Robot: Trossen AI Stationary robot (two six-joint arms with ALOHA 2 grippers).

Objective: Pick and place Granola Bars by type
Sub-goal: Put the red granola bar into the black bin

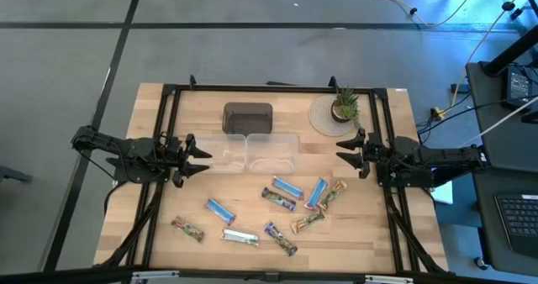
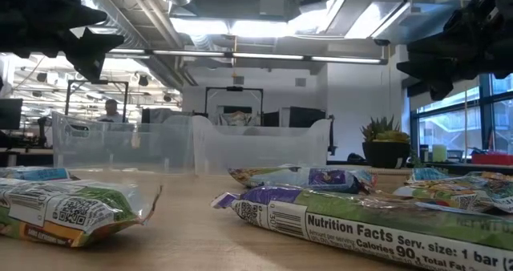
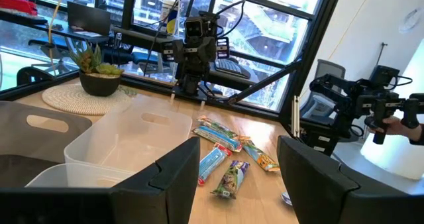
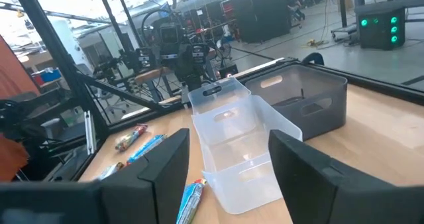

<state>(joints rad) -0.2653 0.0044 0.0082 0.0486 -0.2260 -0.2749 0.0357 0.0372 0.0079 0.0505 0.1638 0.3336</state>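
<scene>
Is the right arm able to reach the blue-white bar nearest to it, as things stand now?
Probably yes. The right gripper hovers open above the table edge, and the blue-white bar lies flat on bare wood with nothing over it, though another bar lies close beside it.

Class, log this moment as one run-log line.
left gripper: open, idle | right gripper: open, idle | granola bars: scattered on table | clear tubs: empty

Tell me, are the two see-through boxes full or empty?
Empty. In the high view the two clear tubs show only bare bottoms, and the granola bars all lie loose on the table.
</scene>
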